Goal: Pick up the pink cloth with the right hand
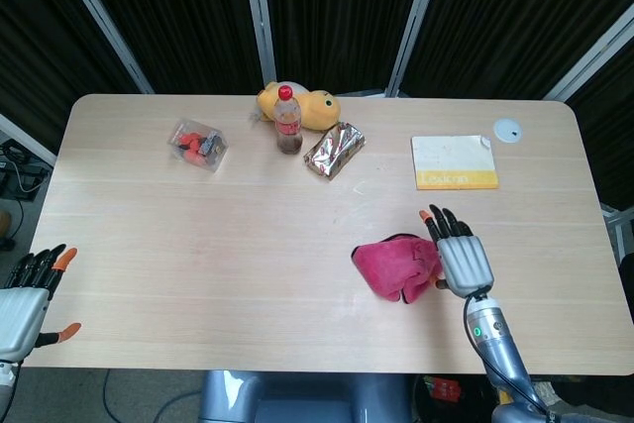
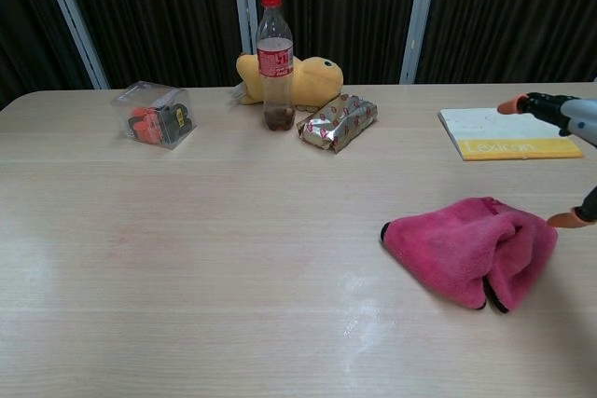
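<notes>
Pink cloth lies crumpled on table just left of right hand; fingers spread, holding nothing. Pickup already done, no grasp needed.

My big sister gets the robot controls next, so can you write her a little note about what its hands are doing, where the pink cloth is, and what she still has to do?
Right hand: open, fingers spread, holding nothing, right beside the pink cloth; whether it touches the cloth is unclear.
Left hand: open, idle at the near left table corner, far from the job.
Pink cloth: lying bunched on the table, near the front right, no longer lifted.
Done: nothing holds right now; the cloth is out of the hand.
Left: move the right hand away from the cloth.
</notes>
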`<action>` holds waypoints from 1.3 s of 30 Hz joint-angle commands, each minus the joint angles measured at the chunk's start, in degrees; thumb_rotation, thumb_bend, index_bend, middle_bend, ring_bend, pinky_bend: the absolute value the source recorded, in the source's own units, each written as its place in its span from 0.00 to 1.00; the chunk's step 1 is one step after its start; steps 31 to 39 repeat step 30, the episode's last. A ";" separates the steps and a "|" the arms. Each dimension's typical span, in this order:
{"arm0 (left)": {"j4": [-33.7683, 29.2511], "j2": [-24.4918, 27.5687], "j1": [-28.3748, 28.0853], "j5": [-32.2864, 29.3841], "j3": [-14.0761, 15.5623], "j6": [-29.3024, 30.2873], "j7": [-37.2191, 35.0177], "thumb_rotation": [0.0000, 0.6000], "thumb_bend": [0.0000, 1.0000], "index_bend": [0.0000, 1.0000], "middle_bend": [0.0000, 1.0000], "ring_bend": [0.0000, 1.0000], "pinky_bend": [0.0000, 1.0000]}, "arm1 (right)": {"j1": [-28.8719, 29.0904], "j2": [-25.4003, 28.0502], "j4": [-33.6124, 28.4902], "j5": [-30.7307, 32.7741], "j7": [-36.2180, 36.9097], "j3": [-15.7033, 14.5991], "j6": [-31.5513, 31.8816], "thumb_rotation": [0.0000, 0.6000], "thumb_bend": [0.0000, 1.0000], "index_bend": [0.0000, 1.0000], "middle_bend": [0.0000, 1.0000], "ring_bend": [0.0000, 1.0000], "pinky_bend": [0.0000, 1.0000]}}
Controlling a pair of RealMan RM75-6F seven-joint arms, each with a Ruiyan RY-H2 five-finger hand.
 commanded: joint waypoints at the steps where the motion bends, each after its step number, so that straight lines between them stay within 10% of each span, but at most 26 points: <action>1: 0.08 0.02 -0.02 0.10 0.04 -0.01 -0.06 1.00 0.00 0.01 0.00 0.00 0.00 | -0.90 2.52 -1.45 0.12 -1.23 -0.68 0.98 1.00 0.00 0.03 0.00 0.00 0.17; 22: 2.60 -0.82 1.23 5.02 0.27 4.76 -1.33 1.00 0.00 0.00 0.00 0.00 0.00 | -17.11 17.47 -4.71 -23.85 12.07 -12.31 22.76 1.00 0.00 0.03 0.00 0.00 0.15; 39: 4.23 -1.36 1.53 5.51 -0.07 5.82 -1.20 1.00 0.00 0.00 0.00 0.00 0.00 | -20.17 17.15 -3.01 -22.33 15.46 -11.28 24.94 1.00 0.00 0.03 0.00 0.00 0.15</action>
